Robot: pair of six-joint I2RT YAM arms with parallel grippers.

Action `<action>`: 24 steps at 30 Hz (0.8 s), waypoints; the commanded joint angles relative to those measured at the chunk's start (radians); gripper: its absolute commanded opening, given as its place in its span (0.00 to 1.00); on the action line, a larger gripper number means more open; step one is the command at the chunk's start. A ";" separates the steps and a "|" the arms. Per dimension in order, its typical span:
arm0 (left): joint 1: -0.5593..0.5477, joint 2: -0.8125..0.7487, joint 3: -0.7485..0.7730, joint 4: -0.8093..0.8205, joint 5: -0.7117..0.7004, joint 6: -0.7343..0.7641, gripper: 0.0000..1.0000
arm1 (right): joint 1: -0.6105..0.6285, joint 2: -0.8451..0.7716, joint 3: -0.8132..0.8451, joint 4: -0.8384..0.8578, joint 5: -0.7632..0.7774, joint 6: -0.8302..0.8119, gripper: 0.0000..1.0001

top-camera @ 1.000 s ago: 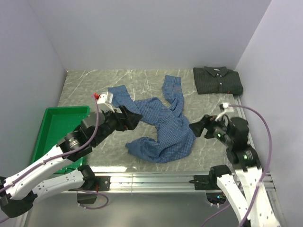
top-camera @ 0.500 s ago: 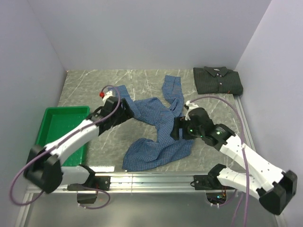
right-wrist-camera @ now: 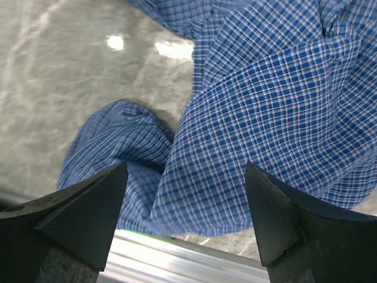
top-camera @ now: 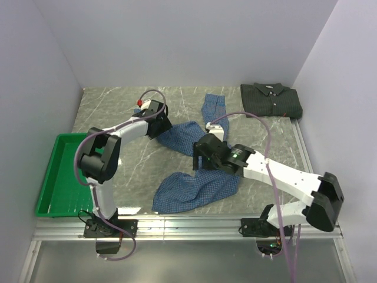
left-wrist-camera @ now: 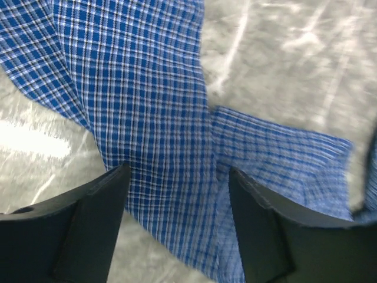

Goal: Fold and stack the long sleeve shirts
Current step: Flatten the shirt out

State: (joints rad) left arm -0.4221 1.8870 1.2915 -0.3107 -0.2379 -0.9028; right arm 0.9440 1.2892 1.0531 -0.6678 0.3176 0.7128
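**Desk:** What is in the tray?

**Operator:** I see the green tray (top-camera: 62, 171) at the near left, a shallow plastic rectangle with a raised rim. Both shirts lie outside it, on the grey marbled table (top-camera: 106, 100).

**Desk:** Where exactly?

**Operator:** The blue shirt (top-camera: 197, 186) is mid-table, a soft, rumpled heap of fine checked cloth, with one sleeve (top-camera: 213, 107) stretched toward the far side. The dark shirt (top-camera: 271, 101) is a neat folded rectangle, collar showing, in the far right corner.

**Desk:** And your grippers?

**Operator:** My left gripper (left-wrist-camera: 177, 174) is over the shirt's far left part, its black fingers spread with flat checked cloth between them, and I see nothing pinched. My right gripper (right-wrist-camera: 185, 168) stands wide apart over a raised fold at the shirt's middle, holding nothing.
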 commanded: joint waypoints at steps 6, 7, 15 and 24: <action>0.006 0.103 0.058 -0.044 -0.072 0.016 0.59 | 0.047 0.168 0.059 -0.050 0.106 0.112 0.87; 0.008 0.112 0.052 -0.041 -0.075 0.018 0.57 | 0.049 0.177 0.048 -0.050 0.107 0.122 0.86; 0.069 0.103 -0.029 -0.008 -0.090 0.027 0.01 | -0.077 0.069 -0.165 -0.010 0.123 0.110 0.75; 0.141 -0.159 -0.141 -0.048 -0.138 0.037 0.01 | -0.413 -0.074 -0.301 0.128 0.006 0.008 0.67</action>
State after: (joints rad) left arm -0.2981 1.8576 1.1690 -0.3134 -0.3088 -0.8845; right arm 0.5900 1.2465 0.7509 -0.6041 0.3210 0.7704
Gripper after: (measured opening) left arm 0.024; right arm 0.676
